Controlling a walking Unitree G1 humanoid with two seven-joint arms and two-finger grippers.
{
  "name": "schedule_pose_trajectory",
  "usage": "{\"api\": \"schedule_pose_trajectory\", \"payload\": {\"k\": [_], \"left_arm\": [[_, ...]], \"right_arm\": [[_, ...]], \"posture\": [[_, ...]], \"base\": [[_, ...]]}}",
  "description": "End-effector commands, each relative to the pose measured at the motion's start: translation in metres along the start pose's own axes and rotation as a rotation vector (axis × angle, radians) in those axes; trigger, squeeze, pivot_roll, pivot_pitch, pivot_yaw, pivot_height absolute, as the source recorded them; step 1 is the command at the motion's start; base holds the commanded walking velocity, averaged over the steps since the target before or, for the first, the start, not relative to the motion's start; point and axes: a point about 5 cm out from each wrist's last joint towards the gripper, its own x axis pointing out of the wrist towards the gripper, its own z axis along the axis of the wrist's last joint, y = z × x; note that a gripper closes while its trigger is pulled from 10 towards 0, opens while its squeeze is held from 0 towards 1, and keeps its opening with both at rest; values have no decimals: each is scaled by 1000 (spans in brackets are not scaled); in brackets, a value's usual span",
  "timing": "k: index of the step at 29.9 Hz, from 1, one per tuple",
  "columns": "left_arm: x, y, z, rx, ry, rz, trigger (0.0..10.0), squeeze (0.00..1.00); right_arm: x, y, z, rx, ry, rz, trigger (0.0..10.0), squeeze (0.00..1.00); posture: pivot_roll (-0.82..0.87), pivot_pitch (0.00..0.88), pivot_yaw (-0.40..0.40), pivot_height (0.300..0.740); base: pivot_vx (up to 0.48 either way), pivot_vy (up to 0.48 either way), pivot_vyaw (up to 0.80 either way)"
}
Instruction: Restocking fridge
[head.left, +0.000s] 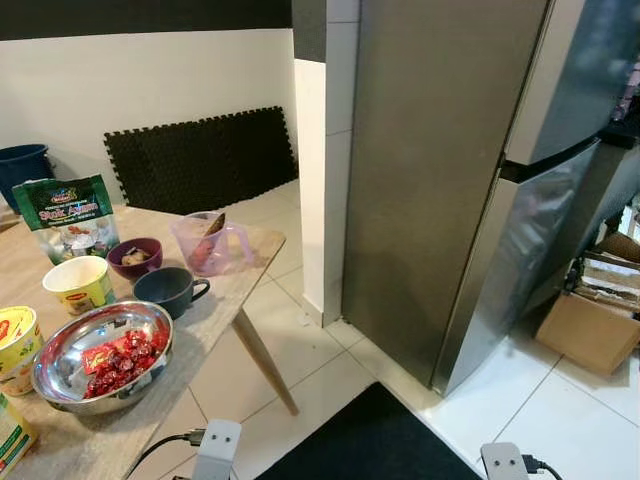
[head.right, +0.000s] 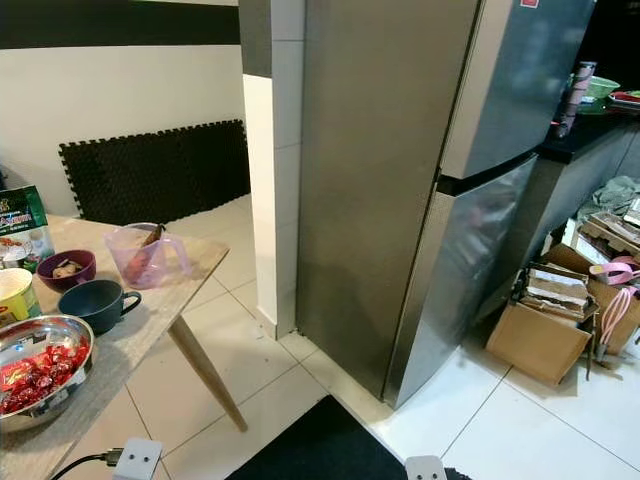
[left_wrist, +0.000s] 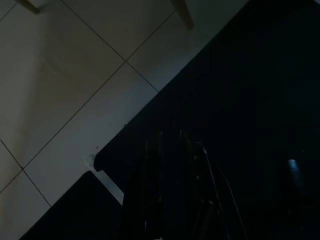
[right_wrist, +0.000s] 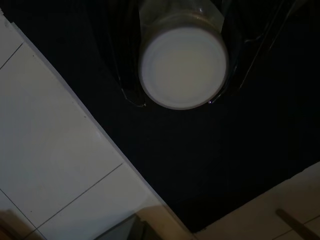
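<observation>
1. The fridge (head.left: 440, 180) is seen ahead and to the right, both doors shut. Open white tile floor (head.left: 300, 370) lies between it and the wooden table (head.left: 225, 300) on the left.
2. A black mat (head.left: 370, 440) is laid on the floor directly below both arms. Its edge runs diagonally against the tiles in both wrist views.
3. The table corner and its angled leg (head.left: 265, 362) jut toward the free floor, on the left arm's side.
4. To the right of the fridge, cardboard boxes (head.right: 545, 325) are stacked on the floor and narrow the room there.
5. Only the wrist ends of both arms are seen at the bottom edge of the head views. Both wrist views are very dark.
6. Left gripper (left_wrist: 170, 142): hangs over the mat, fingers nearly together, a thin gap between them, nothing held.
7. Right gripper (right_wrist: 182, 20): closed around a round jar (right_wrist: 182, 65) with a pale flat end facing the mat; the fingers are barely made out beside it in the dark.
8. On the table: a steel bowl (head.left: 60, 365) of red sweets, a dark mug (head.left: 170, 290), a pink jug (head.left: 210, 243), packets cut off at the left.
</observation>
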Motion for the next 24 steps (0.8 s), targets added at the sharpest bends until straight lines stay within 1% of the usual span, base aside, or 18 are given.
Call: {"api": "schedule_pose_trajectory", "payload": {"k": [1, 8, 17, 24], "left_arm": [[0, -5, -2, 5, 4, -16, 10000, 0], [1, -6, 3, -4, -10, -21, 10000, 0], [1, -8, 2, -14, -14, -24, 10000, 0], [0, -8, 0, -23, -7, -18, 10000, 0]], "right_arm": [[0, -4, 4, 2, -23, -11, 10000, 0], [1, -6, 5, 3, -28, -17, 10000, 0], [1, -6, 6, -1, -32, -15, 10000, 0], [2, -8, 8, -6, -35, -17, 10000, 0]], "posture": [[-41, 50, 10, 740], [-45, 40, 14, 740], [-47, 36, 4, 740], [-51, 37, 4, 740]], "base": [[0, -322, 0], [0, -359, 0], [0, -412, 0], [0, 0, 0]]}}
